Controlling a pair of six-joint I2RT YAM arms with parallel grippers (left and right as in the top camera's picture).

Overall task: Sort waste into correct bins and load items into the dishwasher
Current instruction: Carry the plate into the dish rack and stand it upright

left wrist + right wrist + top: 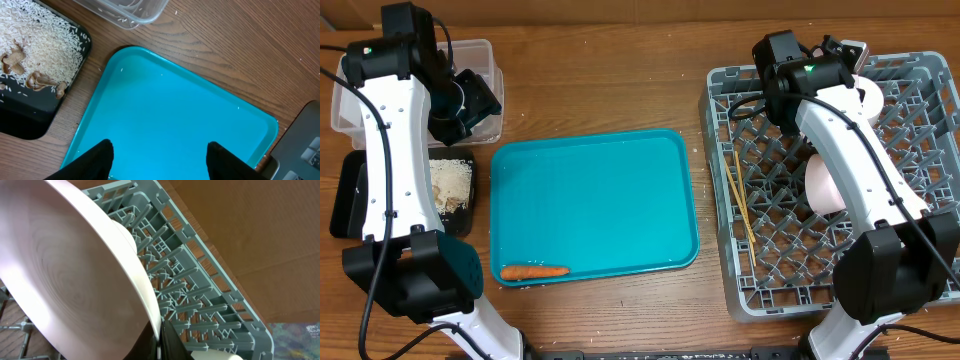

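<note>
Right end effector (160,336) clamps a tilted dish (75,270) over the rack (210,305).

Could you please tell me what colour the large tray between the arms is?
The tray is teal, clearest in the overhead view.

A: What colour sits between the jaws of the left gripper (159,159)?
B: Plain teal, the serving tray (170,115). The jaws are black.
A: And to their left?
B: A black tray (30,117) of white rice (45,40) and tan scraps (35,80); ahead, a clear tub (130,10) on the brown wood-grain table (240,45).
A: At the jaws of the right gripper (162,339)?
B: A white bowl (75,270), faintly ringed, against the grey lattice of the dish rack (200,295).
</note>
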